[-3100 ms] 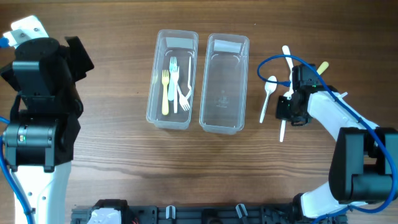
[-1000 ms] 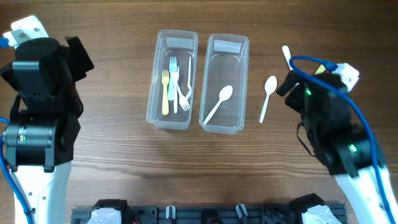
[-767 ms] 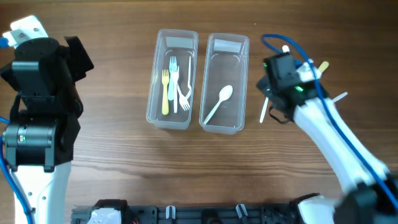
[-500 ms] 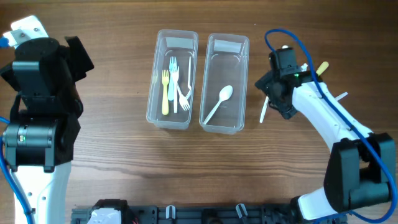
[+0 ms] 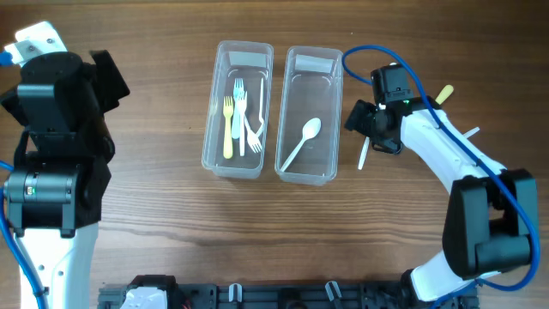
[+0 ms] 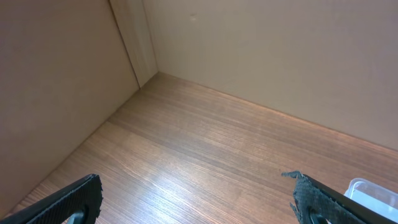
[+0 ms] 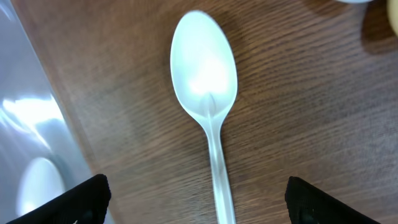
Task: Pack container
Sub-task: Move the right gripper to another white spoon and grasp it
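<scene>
Spread right claw (image 7: 199,204) above the spoon (image 7: 212,118)
Centre over its handle, lower straight to the surface (image 7: 305,106), then pinch gently

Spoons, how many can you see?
2. One spoon lies in the right container; a second spoon lies on the table beside it, under the right gripper. Handle tips near the arm may belong to more.

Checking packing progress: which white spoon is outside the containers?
The spoon on the table beneath the right gripper; the other spoon lies inside the right container.
</scene>
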`<state>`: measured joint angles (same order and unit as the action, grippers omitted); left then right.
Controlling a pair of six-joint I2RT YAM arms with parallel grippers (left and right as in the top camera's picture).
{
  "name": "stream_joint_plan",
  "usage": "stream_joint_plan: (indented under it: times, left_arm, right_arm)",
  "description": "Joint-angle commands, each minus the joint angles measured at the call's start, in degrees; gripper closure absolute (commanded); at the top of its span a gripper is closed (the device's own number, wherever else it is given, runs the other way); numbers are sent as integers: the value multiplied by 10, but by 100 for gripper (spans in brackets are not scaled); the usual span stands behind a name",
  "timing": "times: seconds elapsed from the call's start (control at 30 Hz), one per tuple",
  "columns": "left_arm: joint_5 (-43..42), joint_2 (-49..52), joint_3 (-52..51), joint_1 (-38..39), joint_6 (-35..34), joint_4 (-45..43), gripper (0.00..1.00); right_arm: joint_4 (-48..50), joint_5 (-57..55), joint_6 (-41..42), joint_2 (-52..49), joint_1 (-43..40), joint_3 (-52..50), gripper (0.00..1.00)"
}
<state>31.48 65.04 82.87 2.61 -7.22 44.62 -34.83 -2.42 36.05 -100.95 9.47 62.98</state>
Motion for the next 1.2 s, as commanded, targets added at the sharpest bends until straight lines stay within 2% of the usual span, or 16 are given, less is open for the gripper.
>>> stream_joint_plan:
  times: [0.0, 0.17, 0.33, 0.5, 0.67, 0.87, 0.9, 0.93, 0.97, 1.0, 1.17]
  left_arm:
    - [5, 0, 2, -3, -5, -1, 0]
    - [5, 0, 2, -3, -5, -1, 0]
    - [5, 0, 2, -3, -5, -1, 0]
    - [5, 0, 2, -3, -5, -1, 0]
    - [5, 0, 2, -3, -6, -1, 0]
    - [5, 0, 2, -3, -5, -1, 0]
    - [5, 0, 2, -3, -5, -1, 0]
    - [5, 0, 2, -3, -5, -1, 0]
    - [5, 0, 2, -3, -5, -1, 0]
    - [5, 0, 2, -3, -5, -1, 0]
    - [5, 0, 2, -3, -5, -1, 0]
  right_arm:
    - [-3, -10, -51, -29, -2, -1, 24]
    - [0, -43, -68, -52, -2, -1, 45]
    - [12, -44, -57, -56, -16, -1, 41]
    - [27, -33, -89, -56, -19, -1, 40]
    - [36, -33, -84, -63, -19, -1, 46]
    - [56, -1, -85, -131, -19, -1, 43]
    - [57, -1, -83, -136, -19, -1, 48]
    - [57, -1, -76, -136, -19, -1, 59]
    - [57, -1, -74, -135, -19, -1, 93]
    - [57, -1, -74, -135, -19, -1, 96]
    - [32, -1, -76, -99, -19, 0, 96]
